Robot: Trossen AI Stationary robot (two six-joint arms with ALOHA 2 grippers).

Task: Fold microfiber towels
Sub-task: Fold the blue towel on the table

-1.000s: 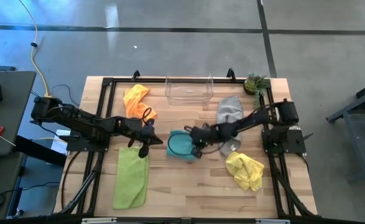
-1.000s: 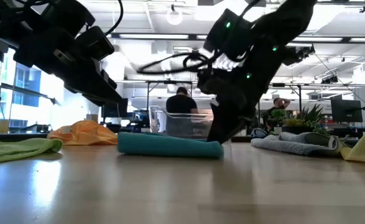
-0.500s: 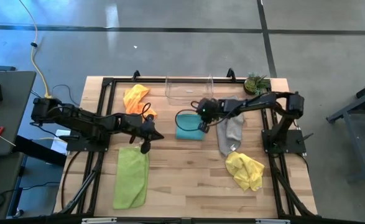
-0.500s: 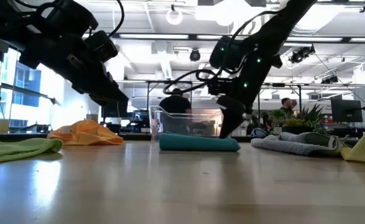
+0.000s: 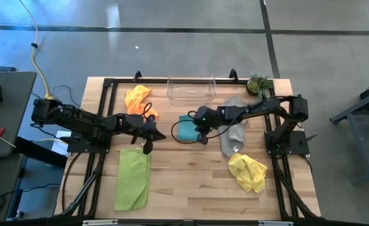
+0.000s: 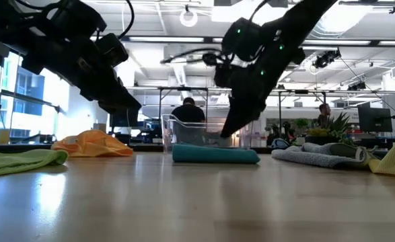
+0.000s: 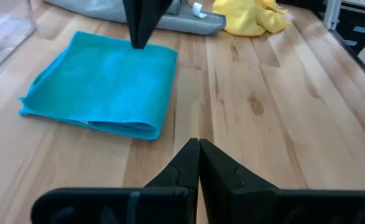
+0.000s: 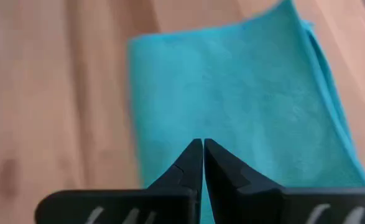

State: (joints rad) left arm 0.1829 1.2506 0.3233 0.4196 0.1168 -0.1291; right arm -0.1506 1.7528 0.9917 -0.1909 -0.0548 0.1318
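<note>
lime towel flat, long strip, near-left | yellow towel crumpled, near-right | L gripper pinched closed, empty, by lime's far end | teal towel soft folded rectangle, mid-table | R gripper closed, empty, over teal | grey towel rumpled beside | orange towel bunched, clear plastic bin at far edge

Grey concrete floor w/ dark seams; ceiling lamp lit, windows left.

We look straight down overhead, level along the worktop, and closely from both wrists onto the folded teal towel.
</note>
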